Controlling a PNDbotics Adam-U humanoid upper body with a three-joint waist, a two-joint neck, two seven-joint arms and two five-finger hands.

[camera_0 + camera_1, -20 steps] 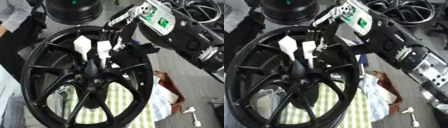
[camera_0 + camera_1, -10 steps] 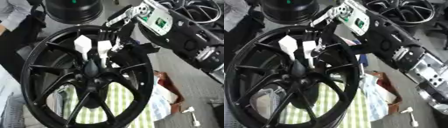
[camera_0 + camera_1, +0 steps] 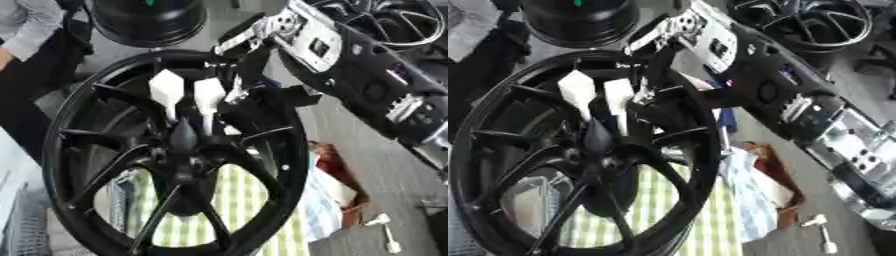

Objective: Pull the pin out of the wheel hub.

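Right hand at white pin above hub; pin likely light, rigid; grip the blocky head.

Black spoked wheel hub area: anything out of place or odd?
Two strays: two small white pin-like parts lie together on the grey floor right of the black spoked wheel. Two white pins stand at the hub by the right hand.

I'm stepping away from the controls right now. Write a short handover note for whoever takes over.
Right hand: reaching in from the upper right over the wheel hub, its fingers at the white pins; whether they are curled round one cannot be told.
Left hand: not in view.
Two white pins stand upright near the hub's centre.
Done: the reach.
Left: confirm the grasp and pull the pin out.
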